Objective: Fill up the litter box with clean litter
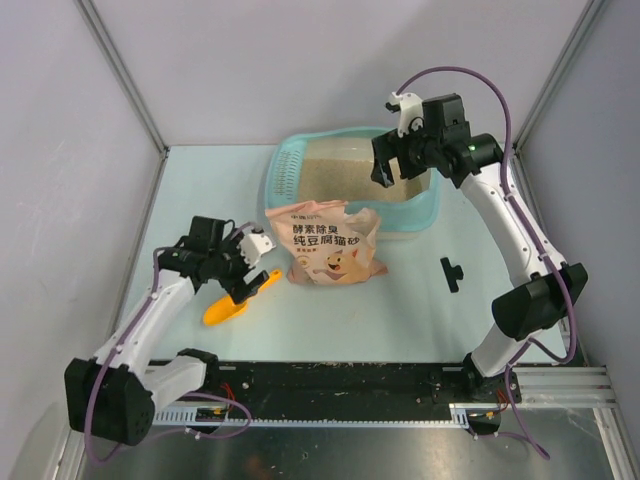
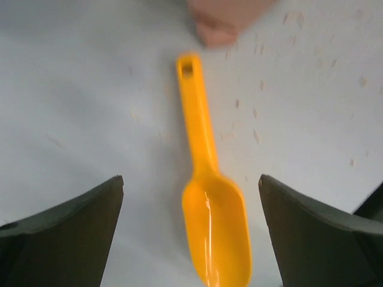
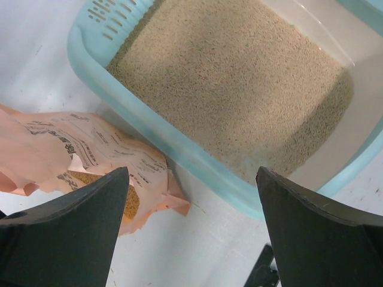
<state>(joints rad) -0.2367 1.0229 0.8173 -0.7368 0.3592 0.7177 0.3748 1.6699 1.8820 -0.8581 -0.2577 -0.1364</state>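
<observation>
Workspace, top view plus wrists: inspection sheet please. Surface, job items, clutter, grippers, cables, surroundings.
Surface: table pale, with stray granules around the orange scoop.
Job's things: litter box holds clean litter over most of its floor; one corner is bare.
Clutter: pink bag torn open, in front of the box; scoop empty on the table; small black part right of the bag.
Grippers: left gripper open above the scoop; right gripper open above the box's near wall; both empty.
Cables: purple cables along both arms, clear of the items.
Surroundings: grey walls; black rail at the near edge.
</observation>
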